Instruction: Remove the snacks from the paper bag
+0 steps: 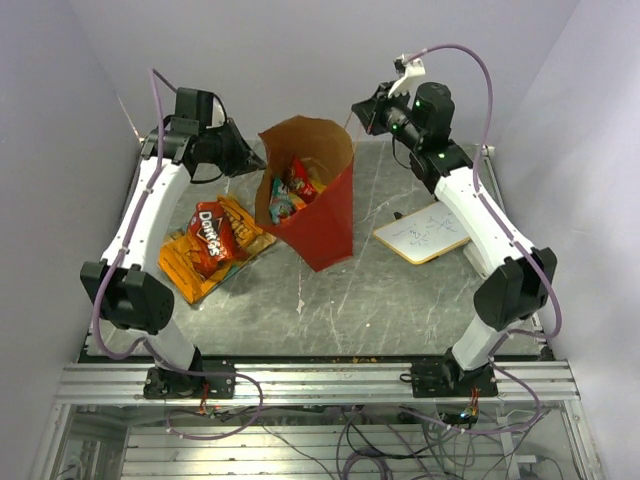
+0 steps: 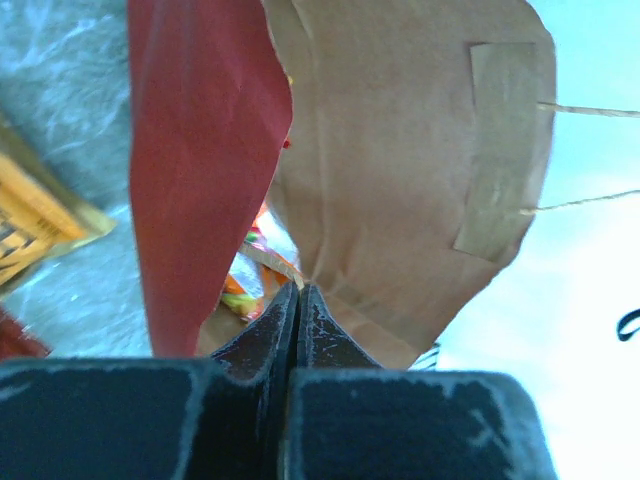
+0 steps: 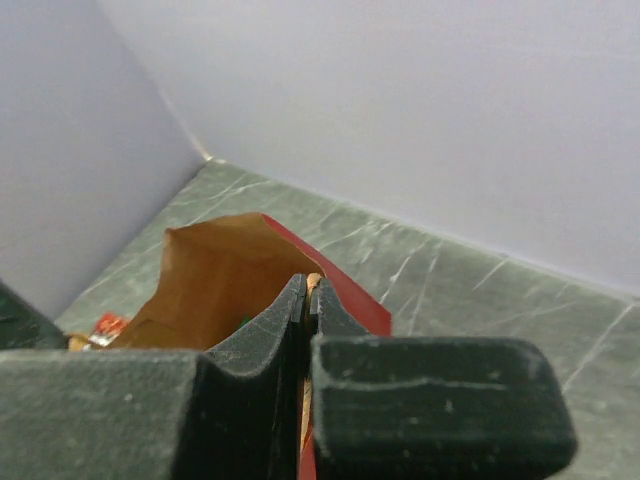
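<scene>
Left side: red Doritos bag [image 1: 212, 240] lies flat on the table [image 1: 400, 300], on top of the orange and gold chip bags [image 1: 185, 268], just left of the paper bag [image 1: 325, 225] and outside it.

Left gripper [image 2: 298, 292]: jaws pressed together with no gap. In the left wrist view we see the bag's red outer wall and its kraft inner wall meet right at the tips, so we read it as pinching the left rim.

Centre: paper bag stands upright with its mouth open. We see more packets [image 1: 290, 192] down inside it, in red, orange and teal; the individual ones are hard to separate.

Right gripper [image 3: 308, 288]: jaws closed, with a thin tan strip of the bag between them up and to the right of the rim, clear of it. We read that strip as the handle.

Right side: white board [image 1: 425, 235] lies flat on the table near the right arm, apart from the bag.
</scene>
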### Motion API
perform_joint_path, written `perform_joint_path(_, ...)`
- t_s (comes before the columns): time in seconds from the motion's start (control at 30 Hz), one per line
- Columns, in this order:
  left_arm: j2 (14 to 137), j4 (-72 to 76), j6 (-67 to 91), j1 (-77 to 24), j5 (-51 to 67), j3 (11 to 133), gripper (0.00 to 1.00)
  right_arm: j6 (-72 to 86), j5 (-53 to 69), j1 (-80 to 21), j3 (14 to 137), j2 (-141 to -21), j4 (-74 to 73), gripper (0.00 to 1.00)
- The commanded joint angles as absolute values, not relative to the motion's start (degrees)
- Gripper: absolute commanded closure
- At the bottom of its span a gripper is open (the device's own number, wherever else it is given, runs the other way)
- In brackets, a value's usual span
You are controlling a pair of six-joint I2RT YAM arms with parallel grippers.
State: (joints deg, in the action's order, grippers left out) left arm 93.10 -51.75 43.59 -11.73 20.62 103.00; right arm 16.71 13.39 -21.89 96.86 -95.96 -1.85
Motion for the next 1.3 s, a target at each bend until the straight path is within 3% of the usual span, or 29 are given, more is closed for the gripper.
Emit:
perform_joint_path(0.0,96.0,-41.7,52.2,-11.4,27.9,107.9,0.93,9.4,8.4,-19.1,106.4,-99.9,7.5,1.00)
perform_joint_path(0.27,102.0,-32.5,60.6,-11.4,29.8,113.2,0.93,0.0,14.8,-14.9,122.2,-111.9,11.0,1.00)
perform_joint_path(0.43,99.7,-29.7,62.0,-13.0,25.3,103.4,0.93,-4.8,21.5,-14.7,125.4,-115.5,11.8,1.00)
perform_joint_path(0.73,89.1,-19.0,66.3,-20.8,21.6,68.8,0.93,-3.9,33.1,-16.7,104.5,-107.4,10.2,1.00)
perform_joint_path(0.97,80.6,-21.7,65.8,-23.7,18.1,59.4,0.92,13.6,38.3,-18.3,91.0,-98.1,17.0,1.00)
perform_joint_path(1.1,77.6,-25.9,61.7,-24.1,17.0,57.4,0.77,25.1,39.6,-18.8,89.7,-97.8,16.2,1.00)
perform_joint_path(1.27,71.7,-35.1,52.0,-24.1,12.8,63.0,0.37,33.3,40.5,-19.7,91.5,-99.3,10.4,1.00)
